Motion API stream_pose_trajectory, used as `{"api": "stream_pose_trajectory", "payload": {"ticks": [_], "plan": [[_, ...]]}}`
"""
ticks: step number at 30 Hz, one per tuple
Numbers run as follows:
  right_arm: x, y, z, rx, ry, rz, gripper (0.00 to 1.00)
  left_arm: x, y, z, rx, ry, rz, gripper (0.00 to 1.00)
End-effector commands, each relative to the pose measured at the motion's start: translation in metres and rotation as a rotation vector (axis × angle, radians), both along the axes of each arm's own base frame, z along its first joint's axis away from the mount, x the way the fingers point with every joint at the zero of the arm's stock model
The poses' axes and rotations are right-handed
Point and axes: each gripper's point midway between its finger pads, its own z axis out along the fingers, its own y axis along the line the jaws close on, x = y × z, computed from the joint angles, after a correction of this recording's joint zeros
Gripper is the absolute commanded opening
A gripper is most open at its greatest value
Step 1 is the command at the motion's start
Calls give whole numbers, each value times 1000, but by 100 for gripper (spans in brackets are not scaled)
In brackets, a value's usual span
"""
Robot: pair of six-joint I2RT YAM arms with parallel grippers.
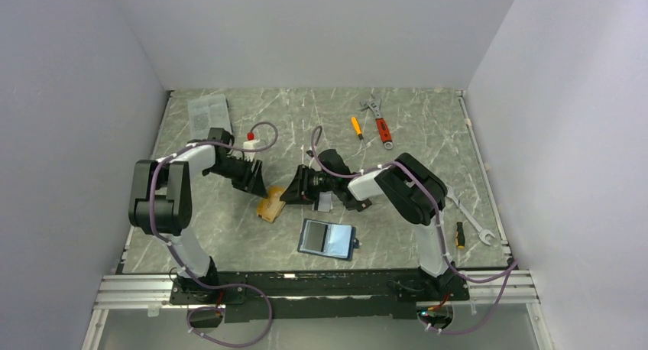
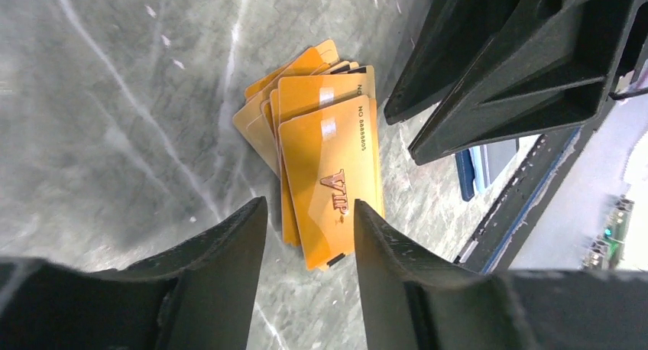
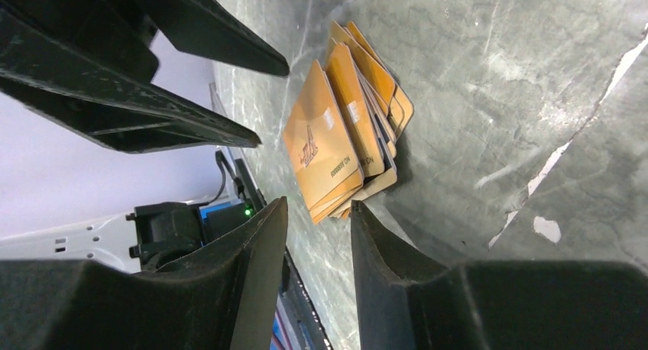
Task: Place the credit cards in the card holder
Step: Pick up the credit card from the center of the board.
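Note:
A fanned stack of orange-tan credit cards (image 1: 270, 206) lies flat on the marbled table; the top one reads "VIP" (image 2: 328, 159). It also shows in the right wrist view (image 3: 340, 147). My left gripper (image 1: 257, 188) hangs open and empty just over the stack's near end (image 2: 309, 203). My right gripper (image 1: 295, 192) is open and empty at the stack's other side (image 3: 318, 203), close to the left one. The navy card holder (image 1: 328, 239) lies open, pale blue inside, nearer the table's front; its edge shows in the left wrist view (image 2: 475, 165). A white and a black card are visible by my right gripper.
A clear plastic box (image 1: 208, 111) lies at the back left. An orange screwdriver (image 1: 356, 126) and a red-handled wrench (image 1: 380, 121) lie at the back right. A silver spanner (image 1: 470, 216) and a small screwdriver (image 1: 459, 234) lie by the right arm.

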Motion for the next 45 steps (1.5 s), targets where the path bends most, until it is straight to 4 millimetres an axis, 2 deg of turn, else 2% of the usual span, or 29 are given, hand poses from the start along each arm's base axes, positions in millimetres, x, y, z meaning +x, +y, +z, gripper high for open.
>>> {"api": "stream_pose_trajectory", "payload": {"ticks": [1, 4, 10, 15, 22, 30, 39, 45], "plan": [[4, 3, 24, 8, -92, 3, 38, 17, 14, 32, 81, -155, -42, 54], [4, 2, 28, 5, -104, -1, 38, 10, 16, 31, 130, -189, -99, 52], [4, 8, 39, 38, -118, 9, 32, -16, 12, -1, 276, -247, -250, 43], [4, 14, 40, 44, -120, 23, 30, -18, 17, -11, 303, -239, -265, 32], [-1, 17, 38, 46, -113, 33, 31, -18, 14, -8, 290, -256, -266, 29], [3, 24, 44, 49, -124, 42, 35, -20, 11, -9, 273, -255, -275, 27], [6, 32, 22, 34, -73, 52, 37, -22, 10, -8, 266, -256, -278, 24], [5, 32, 16, 21, -66, 56, 38, -22, 8, -8, 256, -256, -276, 23]]}}
